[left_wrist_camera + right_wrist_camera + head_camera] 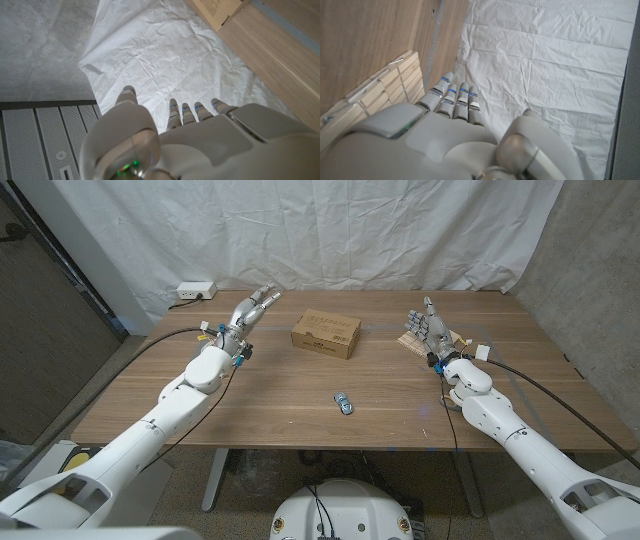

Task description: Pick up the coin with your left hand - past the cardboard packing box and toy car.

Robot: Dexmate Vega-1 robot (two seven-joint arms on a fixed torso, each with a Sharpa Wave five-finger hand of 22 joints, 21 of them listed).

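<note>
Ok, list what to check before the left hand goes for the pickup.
1. Left hand free: ok, fingers apart, holding nothing.
2. Coin located: cannot tell, too small to make out on the table.
3. Cardboard box apart from the left hand: ok, a bare gap lies between them.
4. Toy car out of the way: ok, it sits nearer the robot than the box, apart from both hands.
5. Right hand idle: ok, holding nothing, by the wooden pieces on the far right.
</note>
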